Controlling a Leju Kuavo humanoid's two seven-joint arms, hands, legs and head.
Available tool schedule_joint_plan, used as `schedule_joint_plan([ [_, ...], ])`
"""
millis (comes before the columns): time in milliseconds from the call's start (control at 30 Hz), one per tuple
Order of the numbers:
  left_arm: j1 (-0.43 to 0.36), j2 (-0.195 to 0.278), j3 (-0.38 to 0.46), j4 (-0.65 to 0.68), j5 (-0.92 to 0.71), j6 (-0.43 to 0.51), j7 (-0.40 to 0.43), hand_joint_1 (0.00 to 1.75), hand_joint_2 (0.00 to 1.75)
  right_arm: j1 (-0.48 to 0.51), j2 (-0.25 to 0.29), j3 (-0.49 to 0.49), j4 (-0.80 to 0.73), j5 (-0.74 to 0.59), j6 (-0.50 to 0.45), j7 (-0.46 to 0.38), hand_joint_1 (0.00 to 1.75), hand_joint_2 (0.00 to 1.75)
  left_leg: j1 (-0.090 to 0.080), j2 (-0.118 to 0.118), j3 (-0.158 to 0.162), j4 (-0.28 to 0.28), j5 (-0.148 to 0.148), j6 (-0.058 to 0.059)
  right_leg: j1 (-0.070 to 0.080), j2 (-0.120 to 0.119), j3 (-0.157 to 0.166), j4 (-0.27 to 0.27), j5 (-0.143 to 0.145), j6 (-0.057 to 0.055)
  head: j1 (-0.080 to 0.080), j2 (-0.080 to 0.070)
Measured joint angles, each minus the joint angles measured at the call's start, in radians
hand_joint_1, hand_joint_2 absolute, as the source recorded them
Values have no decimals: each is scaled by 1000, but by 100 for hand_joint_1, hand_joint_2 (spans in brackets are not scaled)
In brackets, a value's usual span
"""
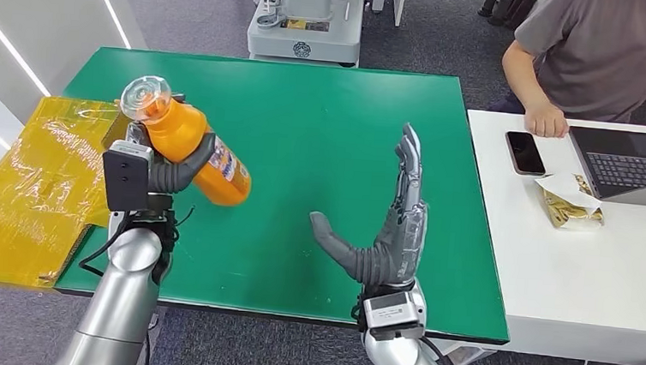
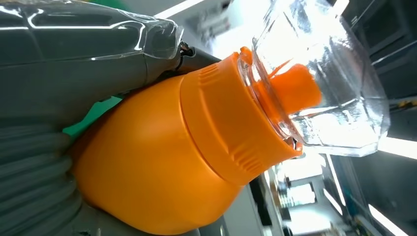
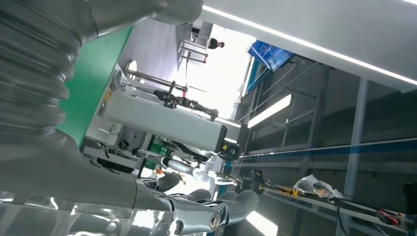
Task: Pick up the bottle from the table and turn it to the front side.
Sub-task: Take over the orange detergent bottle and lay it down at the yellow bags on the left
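gripping the orange bottle [image 1: 193, 152] around its middle, the left hand [image 1: 166, 167] holds it lifted above the green bench [image 1: 323, 131], tilted with its clear cap [image 1: 145, 99] pointing up and to the left. the right hand [image 1: 389, 230] stands released over the bench, fingers straight and thumb spread. yellow plastic sheeting [image 1: 36, 188] lies at the bench's left edge. a person [image 1: 603, 56] sits at a white desk [image 1: 570, 286] with a laptop [image 1: 634, 166] and phone [image 1: 525, 152].

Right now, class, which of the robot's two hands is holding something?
The left hand: it grips the orange bottle above the green table. The right hand is open, holding nothing.
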Motion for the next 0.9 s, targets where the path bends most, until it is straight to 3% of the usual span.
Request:
schedule_joint_plan([
  [200,-107,139,5,58,-323,122,79,175,175,12,-15,2,-7,-16,9,0,0,175,1,0,1,0,1,-1,0,0,-1,1,0,0,0,0],
  [367,-190,239,3,120,-626,143,209,175,175,26,-24,5,-35,-6,13,28,0,175,1,1,0,0,1,-1,1,1,-1,1,0,-1,0,0],
  [500,-217,295,-16,142,-797,148,283,175,175,42,-29,8,-57,6,14,44,0,175,0,2,0,-1,1,-1,0,2,-1,1,0,0,0,0],
  [900,-244,402,-98,209,-1020,115,322,175,175,69,-43,10,-95,6,19,51,0,175,1,2,0,-1,1,-1,0,2,-1,0,0,-1,0,0],
])
